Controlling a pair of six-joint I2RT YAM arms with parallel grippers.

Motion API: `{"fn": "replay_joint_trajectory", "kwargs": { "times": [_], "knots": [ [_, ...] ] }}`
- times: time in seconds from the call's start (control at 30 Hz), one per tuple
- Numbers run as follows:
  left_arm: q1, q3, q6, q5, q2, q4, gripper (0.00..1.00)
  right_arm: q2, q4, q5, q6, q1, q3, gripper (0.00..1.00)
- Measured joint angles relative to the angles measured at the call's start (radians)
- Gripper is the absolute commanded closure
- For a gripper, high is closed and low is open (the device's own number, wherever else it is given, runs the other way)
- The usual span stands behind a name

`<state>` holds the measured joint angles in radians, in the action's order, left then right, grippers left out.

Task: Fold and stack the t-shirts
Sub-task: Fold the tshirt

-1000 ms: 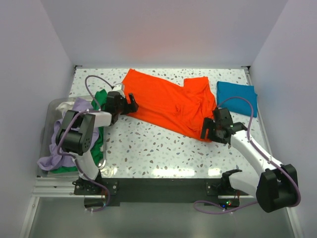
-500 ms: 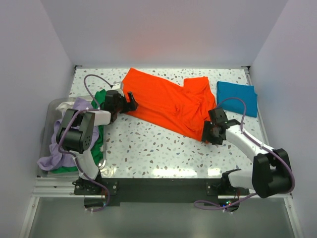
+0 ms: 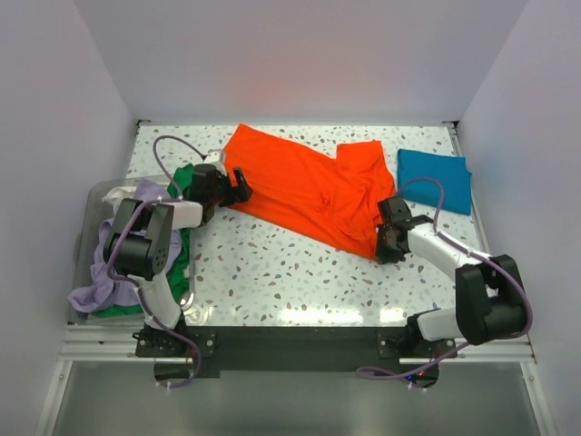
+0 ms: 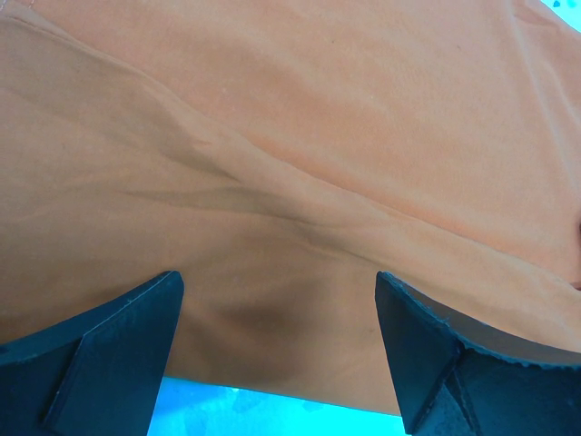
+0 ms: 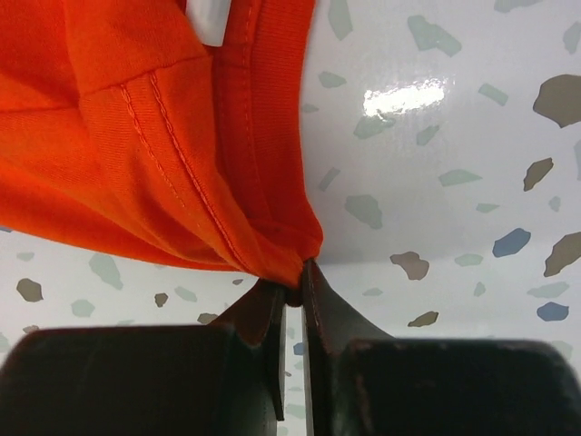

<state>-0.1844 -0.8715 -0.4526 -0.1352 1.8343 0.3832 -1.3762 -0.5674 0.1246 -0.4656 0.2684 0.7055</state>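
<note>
Tees, top view: we see the orange tee [image 3: 309, 186] spread rumpled on the bench [image 3: 272, 272], the teal tee [image 3: 434, 179] folded at far right, other tees [image 3: 127, 272] heaped at left.
Claws, top view: left claw [image 3: 238, 184] at the orange tee's left edge, right claw [image 3: 386, 247] at its near right corner.
Left wrist: we find the fingers [image 4: 100, 354] spread wide, orange tee [image 4: 318, 136] filling the gap beyond them.
Right wrist: right claw [image 5: 292, 295] pressed together, pinching the orange tee [image 5: 118, 136] by its hem, over the bench [image 5: 436, 182].

No readable text, brand, number or sign in any view. Only candidate is a white tag [image 5: 209, 20] on the orange t-shirt [image 5: 109, 136], ahead of the right gripper [image 5: 292, 289]. It's cut off by the frame edge and shows no legible print.
</note>
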Motion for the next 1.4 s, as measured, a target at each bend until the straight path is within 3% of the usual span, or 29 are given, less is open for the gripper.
{"fn": "replay_joint_trajectory", "kwargs": {
  "times": [0.03,0.33,0.67,0.7,0.8,0.83,0.97,1.17,1.4],
  "knots": [
    [0.001,0.000,0.000,0.000,0.000,0.000,0.07,-0.002,0.000,0.001,0.001,0.000,0.002,1.00],
    [0.010,-0.014,0.003,0.000,0.007,-0.012,0.07,0.034,-0.060,0.079,0.006,0.000,0.061,1.00],
    [0.011,-0.015,0.017,0.015,0.008,-0.015,0.07,-0.024,-0.136,0.199,-0.028,0.065,0.106,0.94],
    [0.011,-0.015,0.018,0.016,0.008,-0.015,0.07,-0.027,-0.145,0.208,-0.033,0.077,0.112,0.93],
    [0.011,-0.015,0.021,0.017,0.006,-0.016,0.05,-0.027,-0.172,0.235,-0.050,0.107,0.120,0.66],
    [0.011,-0.015,0.022,0.017,0.005,-0.016,0.05,-0.027,-0.184,0.245,-0.061,0.120,0.121,0.48],
    [0.013,-0.008,0.025,0.017,-0.003,-0.023,0.05,-0.023,-0.258,0.289,-0.090,0.169,0.133,0.33],
    [0.010,0.002,0.030,0.017,-0.034,-0.056,0.04,0.032,-0.303,0.292,-0.088,0.212,0.204,0.32],
    [-0.048,-0.004,0.054,0.028,-0.061,-0.072,0.02,0.066,-0.064,0.044,-0.024,0.211,0.216,0.34]
  ]
}}
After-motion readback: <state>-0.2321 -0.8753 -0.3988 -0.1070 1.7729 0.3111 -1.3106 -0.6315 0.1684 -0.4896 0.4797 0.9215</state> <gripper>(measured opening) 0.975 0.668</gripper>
